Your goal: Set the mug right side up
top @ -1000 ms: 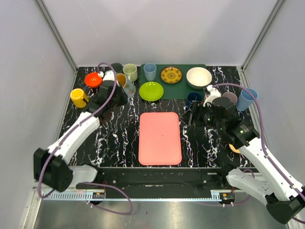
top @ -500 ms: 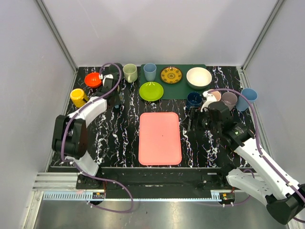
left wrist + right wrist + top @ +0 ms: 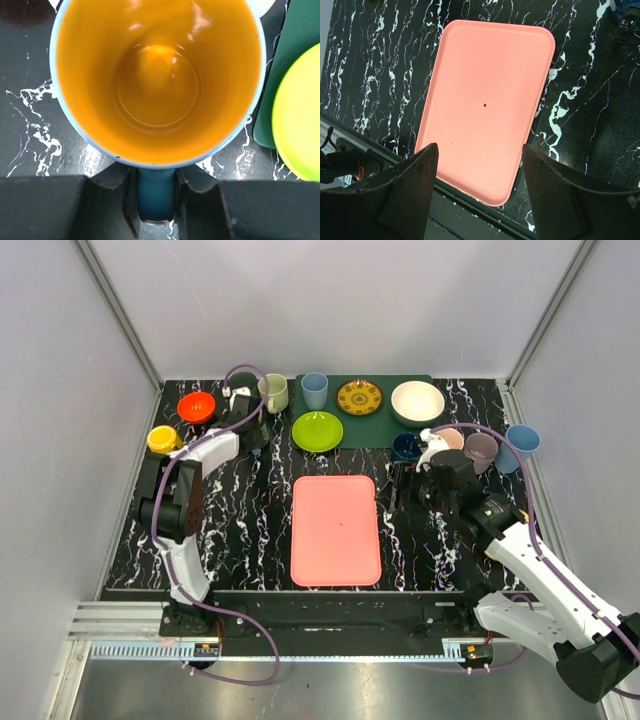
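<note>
The mug (image 3: 157, 75) is blue outside and orange inside. It fills the left wrist view with its mouth facing the camera. Its blue handle (image 3: 156, 192) sits between the jaws of my left gripper (image 3: 156, 202), which is shut on it. In the top view the left gripper (image 3: 252, 428) is at the back left of the table, and the wrist hides most of the mug. My right gripper (image 3: 400, 488) is open and empty, hovering by the right edge of the pink tray (image 3: 336, 530). The right wrist view shows its fingers spread wide (image 3: 480, 150) over the tray (image 3: 485, 105).
A yellow mug (image 3: 162, 438) and an orange bowl (image 3: 196, 405) stand left of the left gripper. A cream mug (image 3: 273, 390), a light blue cup (image 3: 315, 388), a green plate (image 3: 317, 430), a patterned plate (image 3: 359, 396) and a white bowl (image 3: 417, 402) line the back. A dark blue cup (image 3: 407, 445) and several cups (image 3: 482, 447) stand at the right.
The left arm has folded up away from the left wall and its gripper has shifted back with the mug. The right gripper has edged slightly to the left.
</note>
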You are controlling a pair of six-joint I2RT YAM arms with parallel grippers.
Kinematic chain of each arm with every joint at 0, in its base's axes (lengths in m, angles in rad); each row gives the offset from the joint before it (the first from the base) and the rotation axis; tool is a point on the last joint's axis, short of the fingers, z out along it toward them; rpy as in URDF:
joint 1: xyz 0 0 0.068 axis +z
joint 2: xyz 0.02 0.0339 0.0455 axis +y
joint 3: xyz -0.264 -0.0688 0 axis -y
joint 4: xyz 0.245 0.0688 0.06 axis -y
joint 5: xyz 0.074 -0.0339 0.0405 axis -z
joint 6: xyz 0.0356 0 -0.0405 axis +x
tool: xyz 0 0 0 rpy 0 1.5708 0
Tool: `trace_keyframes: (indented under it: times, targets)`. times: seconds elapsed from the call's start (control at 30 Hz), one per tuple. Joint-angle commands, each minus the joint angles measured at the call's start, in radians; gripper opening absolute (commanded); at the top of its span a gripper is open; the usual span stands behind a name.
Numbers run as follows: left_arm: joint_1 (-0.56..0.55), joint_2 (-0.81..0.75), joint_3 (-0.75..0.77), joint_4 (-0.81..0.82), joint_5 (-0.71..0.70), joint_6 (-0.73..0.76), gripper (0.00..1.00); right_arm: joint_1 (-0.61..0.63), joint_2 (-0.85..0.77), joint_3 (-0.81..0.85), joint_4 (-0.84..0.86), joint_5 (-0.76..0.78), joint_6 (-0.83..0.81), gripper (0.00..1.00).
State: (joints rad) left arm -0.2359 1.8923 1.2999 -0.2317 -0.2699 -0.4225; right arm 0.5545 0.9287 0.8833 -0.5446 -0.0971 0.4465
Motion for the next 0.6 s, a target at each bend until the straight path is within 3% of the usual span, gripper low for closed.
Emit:
trace_keyframes:
  times: [0.0,0.1,0.27,0.4,0.57]
  targets:
    - [0.001,0.022,0.102,0.079,-0.026,0.018,0.23,0.002,0.004,0.002,0.038,0.010,-0.005,0.73]
    - [0.001,-0.001,0.067,0.072,-0.028,0.004,0.46,0.001,0.004,0.002,0.040,0.014,-0.008,0.74]
    - [0.001,-0.091,-0.028,0.074,-0.074,0.004,0.62,0.002,0.006,0.006,0.043,0.014,-0.008,0.74]
    - [-0.003,-0.266,-0.109,-0.021,-0.170,-0.036,0.70,0.002,-0.013,0.002,0.040,0.016,-0.008,0.74]
    - [-0.025,-0.507,-0.192,-0.162,-0.239,-0.159,0.92,0.002,-0.045,-0.030,0.060,0.043,-0.009,0.74]
